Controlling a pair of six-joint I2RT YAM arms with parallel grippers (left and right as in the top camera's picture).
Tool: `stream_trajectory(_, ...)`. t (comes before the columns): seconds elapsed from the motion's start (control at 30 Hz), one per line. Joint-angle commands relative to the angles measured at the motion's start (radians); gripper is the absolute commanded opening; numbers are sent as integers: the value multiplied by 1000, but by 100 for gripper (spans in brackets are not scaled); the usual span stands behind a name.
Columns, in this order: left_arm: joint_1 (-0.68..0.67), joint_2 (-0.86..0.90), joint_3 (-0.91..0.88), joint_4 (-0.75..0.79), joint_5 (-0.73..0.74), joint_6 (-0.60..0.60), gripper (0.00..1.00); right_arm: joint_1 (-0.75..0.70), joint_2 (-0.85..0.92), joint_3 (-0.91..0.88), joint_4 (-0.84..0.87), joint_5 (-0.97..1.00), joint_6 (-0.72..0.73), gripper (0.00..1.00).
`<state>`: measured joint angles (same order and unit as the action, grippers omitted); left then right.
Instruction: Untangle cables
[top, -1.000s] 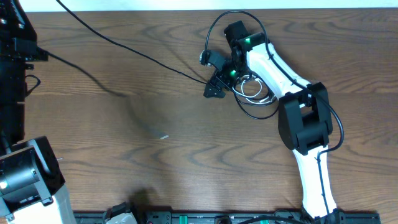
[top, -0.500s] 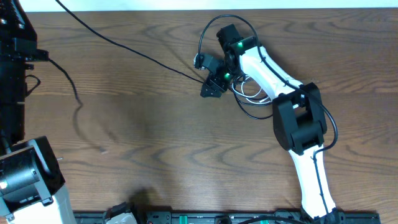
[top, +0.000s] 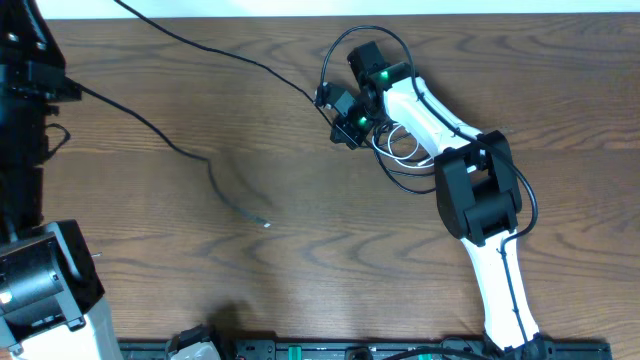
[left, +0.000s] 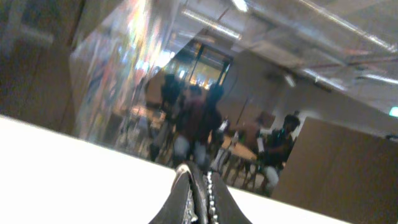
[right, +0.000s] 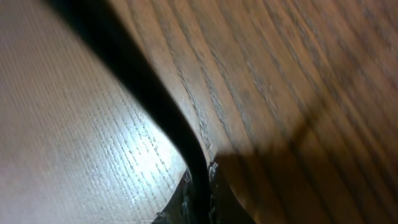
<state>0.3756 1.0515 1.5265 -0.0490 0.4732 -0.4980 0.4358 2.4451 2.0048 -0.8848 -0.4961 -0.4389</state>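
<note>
A long black cable (top: 200, 52) runs from the top edge down to my right gripper (top: 338, 115), which is shut on it. In the right wrist view the black cable (right: 143, 93) crosses the wood and ends pinched in the right gripper (right: 200, 208). A second black strand (top: 150, 135) leaves the left arm (top: 20, 100) and ends in a small plug (top: 265, 222). A white cable (top: 400, 142) lies coiled under the right arm among black loops (top: 365, 28). My left gripper (left: 196, 186) points up at the room, shut on a thin black cable.
The right arm's white and black body (top: 480, 200) stretches from the front edge to the cable pile. The left arm's base (top: 40, 290) fills the near left corner. Bare wooden table (top: 300, 260) lies between them.
My right gripper has shut on the black cable and shifted slightly down. The long cable has moved toward the far edge. The loose plug end has swung to the right.
</note>
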Motion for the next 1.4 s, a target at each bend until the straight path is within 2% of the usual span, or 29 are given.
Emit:
stream_trajectory(0.0,-2,3,17,-50,18,-5,7,-10,-47,74,-17,4,109,1)
stream_trajectory(0.3,-2,60,17,-341,103,11,7,-54,-259,287,-63,3,362,1)
stream_trajectory(0.43,-2,108,16,-464,104,45,7,-90,-388,331,-41,-11,549,1)
stream_trajectory(0.67,-2,161,16,-544,104,80,7,-160,-575,338,16,-12,867,1)
stream_trajectory(0.8,-2,170,16,-565,116,108,7,-187,-623,338,10,26,875,1)
stream_trajectory(0.97,-5,170,16,-584,122,125,7,-188,-613,333,-108,100,811,1)
stream_trajectory(1.17,-68,170,16,-584,121,191,7,-195,-597,331,-144,-68,810,1)
stream_trajectory(1.23,-90,170,16,-583,118,192,7,-196,-597,331,-145,25,804,1)
stream_trajectory(1.33,-113,170,16,-579,118,192,7,-173,-581,299,-150,354,763,1)
stream_trajectory(1.37,-119,170,16,-579,118,192,7,-167,-573,285,-161,396,763,1)
